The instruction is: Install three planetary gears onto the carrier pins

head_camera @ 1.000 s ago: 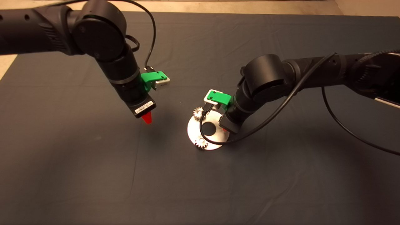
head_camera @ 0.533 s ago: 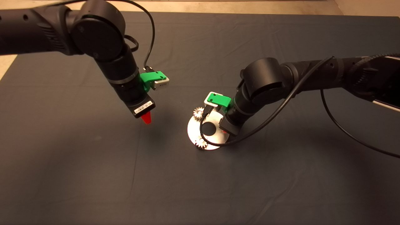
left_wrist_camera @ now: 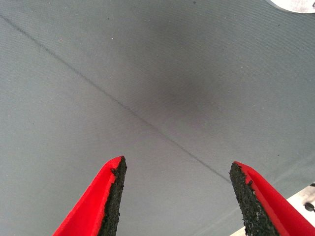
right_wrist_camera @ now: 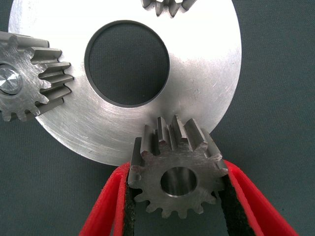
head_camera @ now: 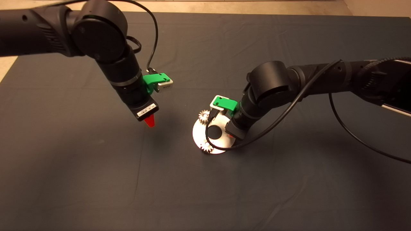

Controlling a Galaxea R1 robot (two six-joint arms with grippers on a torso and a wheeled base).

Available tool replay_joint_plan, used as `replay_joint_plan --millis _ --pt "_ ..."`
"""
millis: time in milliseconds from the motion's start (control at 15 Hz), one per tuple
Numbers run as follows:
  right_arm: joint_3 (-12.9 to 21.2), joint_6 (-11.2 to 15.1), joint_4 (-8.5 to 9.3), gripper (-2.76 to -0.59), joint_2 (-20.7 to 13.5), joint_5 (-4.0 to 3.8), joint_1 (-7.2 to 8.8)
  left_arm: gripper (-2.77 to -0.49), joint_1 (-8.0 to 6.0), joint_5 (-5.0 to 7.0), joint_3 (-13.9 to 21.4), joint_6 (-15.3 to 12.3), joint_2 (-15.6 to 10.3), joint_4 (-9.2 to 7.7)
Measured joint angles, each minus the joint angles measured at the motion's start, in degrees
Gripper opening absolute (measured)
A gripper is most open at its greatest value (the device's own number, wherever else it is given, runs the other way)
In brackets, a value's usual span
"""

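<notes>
A shiny silver disc [head_camera: 221, 123] with a round centre hole lies mid-mat. Two planetary gears [head_camera: 204, 116] [head_camera: 206, 147] sit on carrier pins at its far-left and near-left rim. In the right wrist view one of them [right_wrist_camera: 24, 81] shows its pin [right_wrist_camera: 7, 81] in the centre, and another [right_wrist_camera: 167, 6] is cut off by the frame edge. My right gripper [right_wrist_camera: 177, 169] is shut on a third gear [right_wrist_camera: 177, 179], held over the disc's [right_wrist_camera: 206, 73] rim; the pin there is hidden. The right gripper [head_camera: 231, 137] hangs low over the disc's right side. My left gripper [head_camera: 150, 122] hovers open to the left.
The dark mat [head_camera: 96, 179] spreads around the disc on all sides. A black cable [head_camera: 212, 146] from the right wrist loops over the disc. In the left wrist view the open left gripper [left_wrist_camera: 177, 164] shows mat, a sliver of the disc [left_wrist_camera: 295, 4] and a pale strip with holes.
My right arm has sunk slightly with the gear in its grip. The left arm has barely moved.
</notes>
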Motion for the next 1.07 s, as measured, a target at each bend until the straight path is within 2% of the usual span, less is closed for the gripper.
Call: replay_joint_plan --millis 1067 --pt "-1.1 -1.1 -0.44 -2.36 0.2 0.24 0.09 -1.8 0.0 0.01 0.0 0.0 0.0 0.0"
